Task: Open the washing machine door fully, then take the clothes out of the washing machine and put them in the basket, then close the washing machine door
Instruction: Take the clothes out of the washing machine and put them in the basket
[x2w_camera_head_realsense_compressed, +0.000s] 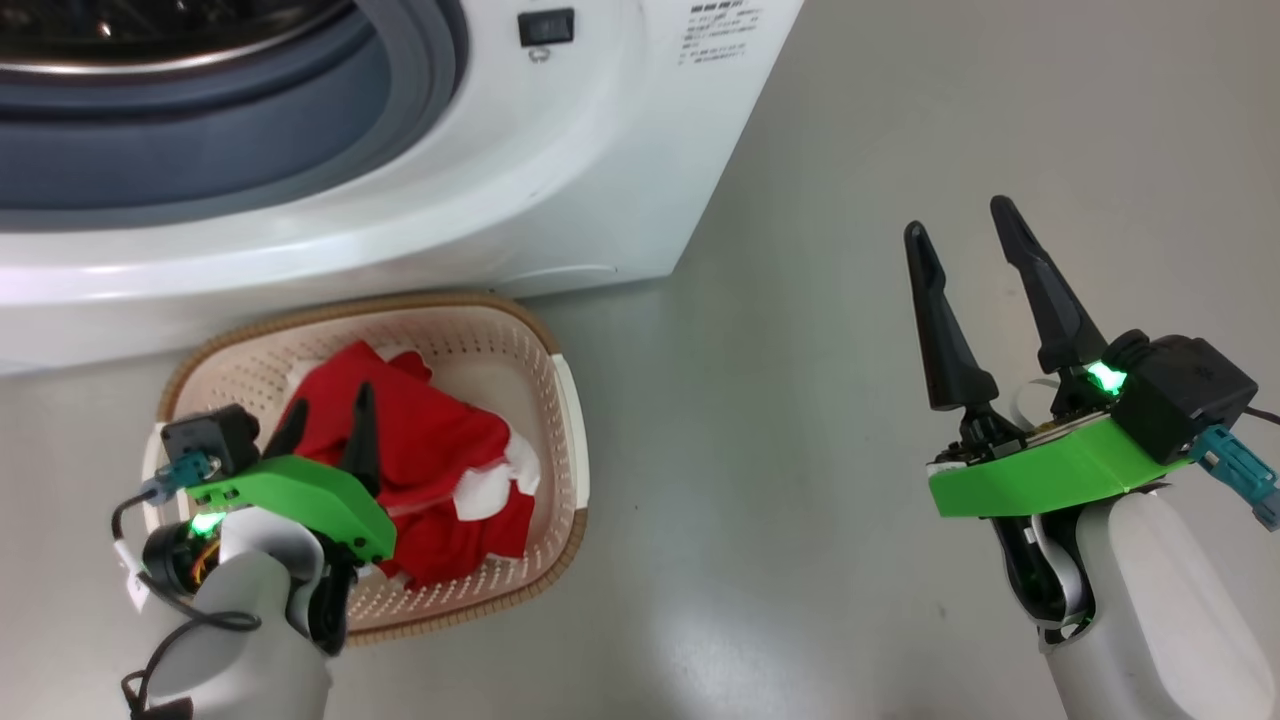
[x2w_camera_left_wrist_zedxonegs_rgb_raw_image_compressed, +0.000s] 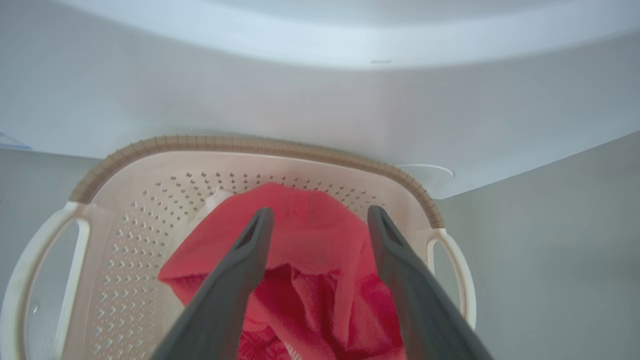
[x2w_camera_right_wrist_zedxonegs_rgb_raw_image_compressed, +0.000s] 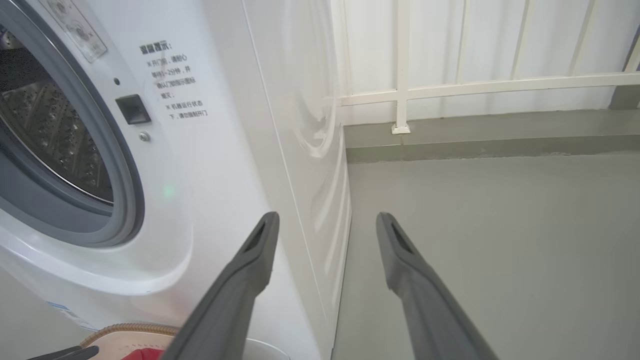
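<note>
The clothes (x2w_camera_head_realsense_compressed: 440, 450), bright red with white parts, lie piled in the cream basket (x2w_camera_head_realsense_compressed: 480, 302) on the floor in front of the washing machine (x2w_camera_head_realsense_compressed: 560, 150). My left gripper (x2w_camera_head_realsense_compressed: 332, 398) hangs over the pile, open, its fingers spread either side of a red fold and gripping nothing. The left wrist view shows the same: left gripper (x2w_camera_left_wrist_zedxonegs_rgb_raw_image_compressed: 321, 212) open over the clothes (x2w_camera_left_wrist_zedxonegs_rgb_raw_image_compressed: 305, 202) inside the basket (x2w_camera_left_wrist_zedxonegs_rgb_raw_image_compressed: 250, 145). Over bare floor to the right, my right gripper (x2w_camera_head_realsense_compressed: 958, 218) stands open and empty. The washing machine door is out of view; the drum (x2w_camera_right_wrist_zedxonegs_rgb_raw_image_compressed: 50, 130) stands uncovered.
Grey floor (x2w_camera_head_realsense_compressed: 800, 350) spreads to the right of the machine. A white railing (x2w_camera_right_wrist_zedxonegs_rgb_raw_image_compressed: 400, 90) on a low kerb (x2w_camera_right_wrist_zedxonegs_rgb_raw_image_compressed: 475, 145) bounds it at the back. The machine's front (x2w_camera_left_wrist_zedxonegs_rgb_raw_image_compressed: 320, 100) rises just behind the basket. My right gripper (x2w_camera_right_wrist_zedxonegs_rgb_raw_image_compressed: 326, 217) points along the machine's side panel (x2w_camera_right_wrist_zedxonegs_rgb_raw_image_compressed: 300, 150).
</note>
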